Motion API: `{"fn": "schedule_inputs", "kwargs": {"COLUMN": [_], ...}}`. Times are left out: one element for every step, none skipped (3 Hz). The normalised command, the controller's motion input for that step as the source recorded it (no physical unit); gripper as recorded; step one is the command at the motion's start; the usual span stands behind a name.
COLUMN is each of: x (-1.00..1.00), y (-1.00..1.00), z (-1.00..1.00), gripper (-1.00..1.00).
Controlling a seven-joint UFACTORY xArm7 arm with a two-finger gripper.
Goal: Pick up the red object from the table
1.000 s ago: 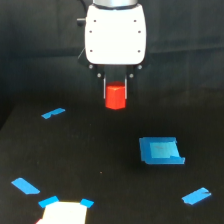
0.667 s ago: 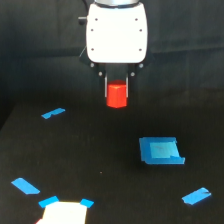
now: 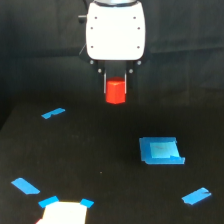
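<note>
- While the gripper (image 3: pixel 115 90) hangs above the far middle of the table (image 3: pixel 100 165), its two dark fingers (image 3: pixel 105 85) are clamped on the sides of the red object (image 3: pixel 115 91).
- That red-orange block sits between the fingers, its lower part showing below the white housing, and it is clear of the black surface.
- On the table's right half, nearer than the block, lies a blue square piece (image 3: pixel 160 150).
- A strip of blue tape (image 3: pixel 53 113) lies toward the left edge, below and left of the gripper.
- Another tape strip (image 3: pixel 25 185) lies near the front left corner, and one more (image 3: pixel 196 196) near the front right corner.
- At the front edge, a pale white patch (image 3: pixel 64 212) shows with blue tape at its upper corners.
</note>
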Motion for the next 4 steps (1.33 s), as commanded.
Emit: {"fn": "schedule_inputs", "kwargs": {"x": [0.01,-0.18,-0.10,-0.26], "y": [0.31,0.13,-0.28,-0.38], "z": [-0.07,-0.03,0.12,0.79], "gripper": [-0.41,-1.00,-0.89,-1.00]}}
